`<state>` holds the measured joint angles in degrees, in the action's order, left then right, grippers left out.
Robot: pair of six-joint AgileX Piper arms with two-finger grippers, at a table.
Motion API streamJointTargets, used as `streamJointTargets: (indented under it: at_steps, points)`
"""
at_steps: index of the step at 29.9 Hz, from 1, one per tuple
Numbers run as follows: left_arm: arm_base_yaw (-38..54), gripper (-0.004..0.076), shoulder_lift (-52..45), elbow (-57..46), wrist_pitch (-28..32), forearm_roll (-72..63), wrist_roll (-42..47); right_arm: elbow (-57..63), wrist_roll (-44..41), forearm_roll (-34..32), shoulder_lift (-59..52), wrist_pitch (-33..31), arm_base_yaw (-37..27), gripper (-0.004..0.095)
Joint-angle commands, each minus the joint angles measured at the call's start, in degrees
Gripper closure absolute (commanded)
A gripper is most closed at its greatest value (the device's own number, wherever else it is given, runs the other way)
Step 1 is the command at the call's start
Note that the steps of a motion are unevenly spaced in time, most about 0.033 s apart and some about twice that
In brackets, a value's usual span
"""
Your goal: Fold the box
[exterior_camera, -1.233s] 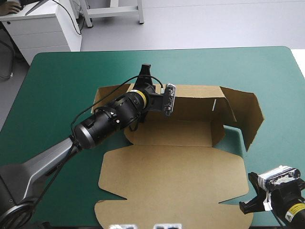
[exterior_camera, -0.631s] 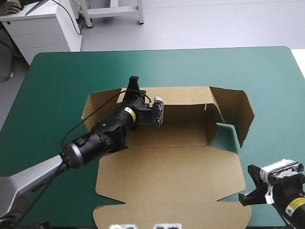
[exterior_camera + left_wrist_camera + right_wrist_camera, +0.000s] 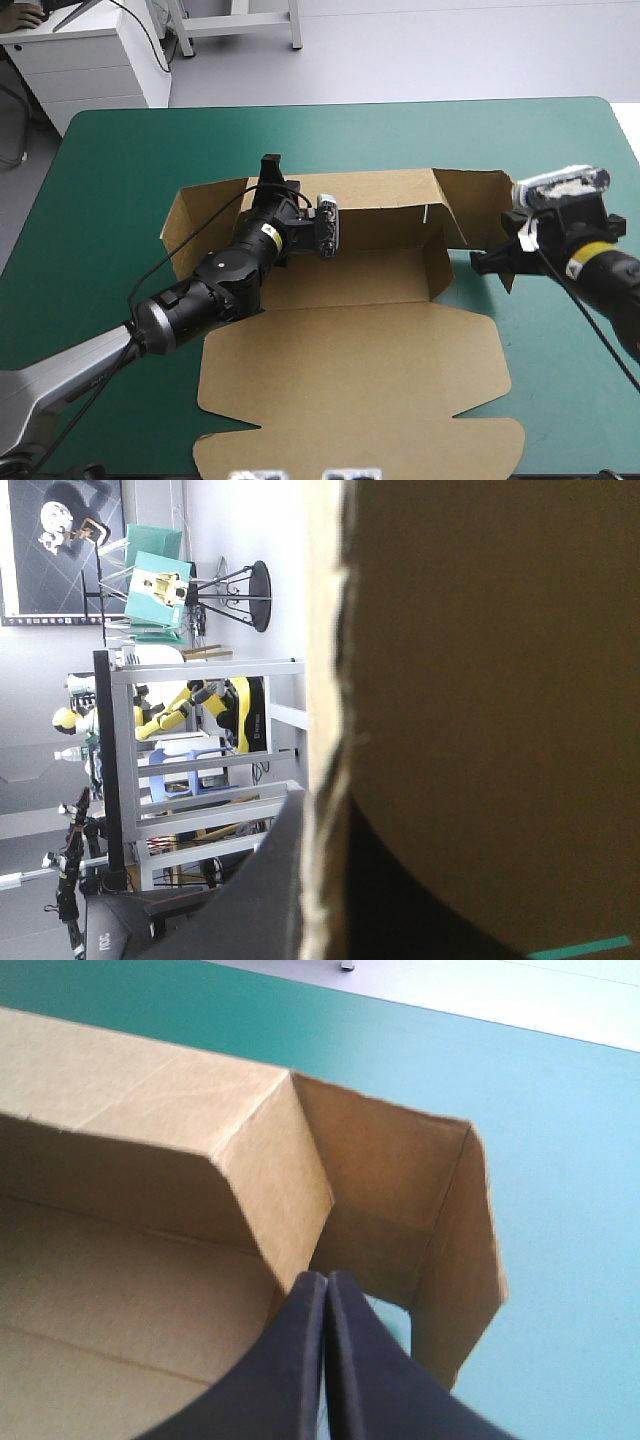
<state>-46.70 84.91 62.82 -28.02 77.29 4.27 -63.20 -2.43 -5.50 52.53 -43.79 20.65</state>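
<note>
Gripping the far wall (image 3: 385, 195) of the box (image 3: 350, 370), the left tool (image 3: 270, 172) anchors it; the right tool (image 3: 327, 1290), clenched empty, faces the right-end flap (image 3: 400, 1200).

High view looks down over the whole counter (image 3: 120, 150); the left wrist view sits close against the far wall of the box (image 3: 350, 370), upper centre overhead; the right one looks at the right-end flap from a distance.
</note>
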Motion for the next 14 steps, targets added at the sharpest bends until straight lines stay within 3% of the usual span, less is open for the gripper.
streamJointTargets:
  at_steps: [1, 14]
  points:
    - [-0.3, 0.0731, -2.7, 1.7, -0.2, 2.3, 1.0, -8.8, -0.8, -2.0, 6.8, 0.9, -0.1, 0.0922]
    - [-0.3, 0.0731, -2.6, 1.0, 1.4, 3.0, 0.3, -32.3, -0.2, -2.9, 29.9, -7.8, -0.8, 0.0922]
